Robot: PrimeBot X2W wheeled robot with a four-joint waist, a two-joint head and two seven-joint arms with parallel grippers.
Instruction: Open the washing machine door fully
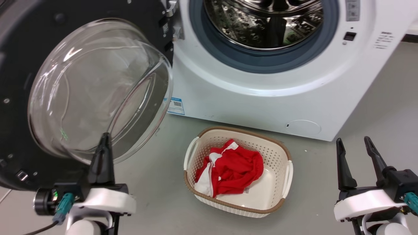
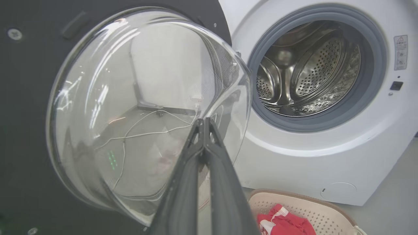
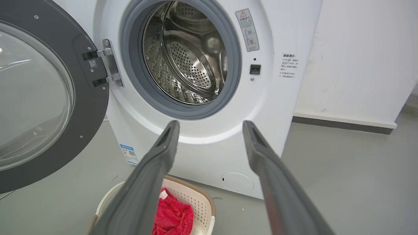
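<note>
The washing machine door (image 1: 32, 58) hangs swung out to the left of the white machine (image 1: 261, 98), its black frame and bulging clear glass bowl (image 1: 98, 88) facing me. The door (image 2: 29, 130) shows large in the left wrist view, and the door (image 3: 88, 107) hangs on its hinge (image 3: 109, 63) in the right wrist view. My left gripper (image 1: 105, 136) is shut, its tips in front of the bowl's lower rim; touch cannot be judged. The left gripper (image 2: 204, 120) holds nothing. My right gripper (image 1: 353, 140) stands open at the lower right, away from the machine. The right gripper (image 3: 210, 123) is empty.
The grey-rimmed steel drum opening (image 1: 264, 23) is uncovered. A cream laundry basket (image 1: 277, 147) with a red and white garment (image 1: 235, 169) sits on the grey floor in front of the machine. A white wall and baseboard (image 3: 343, 120) stand to the machine's right.
</note>
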